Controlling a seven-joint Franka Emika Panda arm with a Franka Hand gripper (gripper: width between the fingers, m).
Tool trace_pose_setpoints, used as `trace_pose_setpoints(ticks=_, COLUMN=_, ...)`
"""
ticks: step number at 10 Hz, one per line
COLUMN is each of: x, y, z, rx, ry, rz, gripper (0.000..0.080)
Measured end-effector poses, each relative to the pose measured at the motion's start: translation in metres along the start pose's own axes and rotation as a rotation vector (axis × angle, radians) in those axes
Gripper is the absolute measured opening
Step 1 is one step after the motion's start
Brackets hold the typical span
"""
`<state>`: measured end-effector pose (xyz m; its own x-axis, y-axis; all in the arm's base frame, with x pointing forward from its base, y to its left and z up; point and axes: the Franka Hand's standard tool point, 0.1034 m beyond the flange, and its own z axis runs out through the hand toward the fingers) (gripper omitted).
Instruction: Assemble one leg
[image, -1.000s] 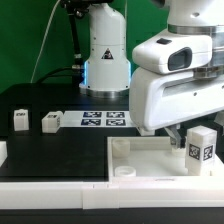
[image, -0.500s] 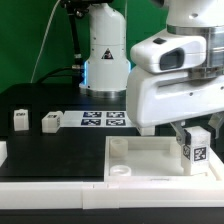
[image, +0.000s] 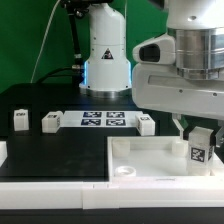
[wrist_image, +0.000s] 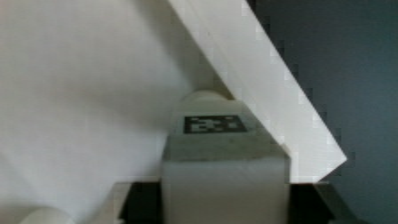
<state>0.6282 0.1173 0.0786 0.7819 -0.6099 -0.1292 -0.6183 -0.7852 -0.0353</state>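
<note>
My gripper (image: 199, 133) is shut on a leg (image: 200, 150), a small white post with a black-and-white tag on its side. I hold it upright over the white tabletop (image: 150, 158), near the corner at the exterior view's right. In the wrist view the leg (wrist_image: 222, 160) fills the space between my dark fingers (wrist_image: 146, 200), its tag facing the camera. Its tip is next to the tabletop's raised rim (wrist_image: 249, 70). I cannot tell whether the tip touches the tabletop. A round corner socket (image: 125, 172) shows at the tabletop's near left.
Three loose legs lie on the black table: two at the exterior view's left (image: 20, 118) (image: 50, 122) and one (image: 146, 124) beside the marker board (image: 103, 120). The robot base (image: 105, 55) stands behind the board.
My wrist has shifted toward the exterior view's right, uncovering the loose leg beside the marker board. The held leg has stayed over the tabletop's right corner, a little lower.
</note>
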Motion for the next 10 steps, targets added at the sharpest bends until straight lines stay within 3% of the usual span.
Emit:
trace_pose_setpoints(ticks=3, x=0.0005, y=-0.0001, z=-0.0004, rx=0.003, ry=-0.001, rz=0.283, gripper=0.0291)
trace_pose_setpoints(ticks=4, x=-0.0005, y=-0.0009, z=0.0, rx=0.005, ry=-0.004, rz=0.351, gripper=0.0392)
trace_pose_setpoints(ticks=5, x=-0.0002, y=-0.0006, z=0.0, rx=0.004, ry=-0.003, rz=0.271, gripper=0.0527)
trace_pose_setpoints(ticks=6, x=-0.0005, y=-0.0006, z=-0.0001, rx=-0.001, ry=-0.001, rz=0.206, gripper=0.0527)
trace_pose_setpoints(ticks=7, x=-0.0031, y=-0.0018, z=-0.0005, rx=-0.016, ry=0.002, rz=0.034, gripper=0.0623)
trace_pose_setpoints(ticks=10, x=-0.003, y=-0.0022, z=0.0016, rx=-0.02, ry=0.004, rz=-0.367, gripper=0.0648)
